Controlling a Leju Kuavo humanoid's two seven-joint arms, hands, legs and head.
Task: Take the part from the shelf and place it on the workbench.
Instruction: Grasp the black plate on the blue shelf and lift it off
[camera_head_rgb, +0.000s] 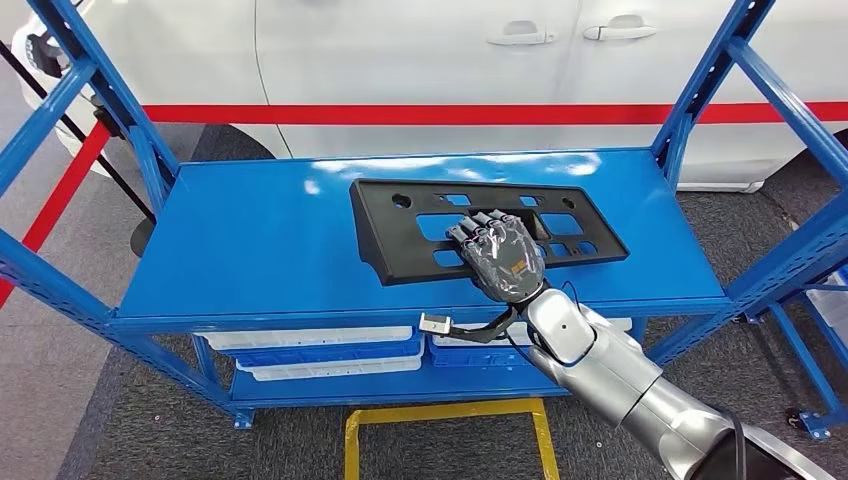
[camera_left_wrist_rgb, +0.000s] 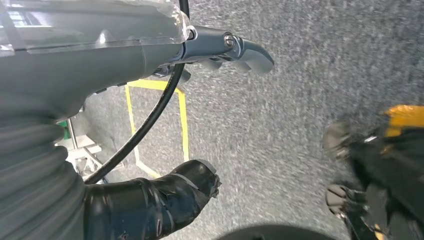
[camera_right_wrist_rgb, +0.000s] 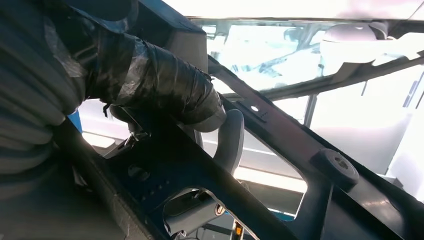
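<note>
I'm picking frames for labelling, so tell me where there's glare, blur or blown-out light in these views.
Head view: sharp and evenly lit, with white glare patches on the blue shelf top behind the black part. Left wrist view: the floor is smeared and soft. Right wrist view: the background is blown out white, leaving the part and right hand dark against it.

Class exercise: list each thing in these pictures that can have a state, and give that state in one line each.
Black plastic panel part with cut-outs: held up above the blue metal shelf's top deck, near edge under the right hand.
Right hand: on the part, fingers through a cut-out and thumb on the other side, gripping it.
Left hand: hanging over grey carpet, holding nothing.
White plastic trays: stored on the lower shelf.
</note>
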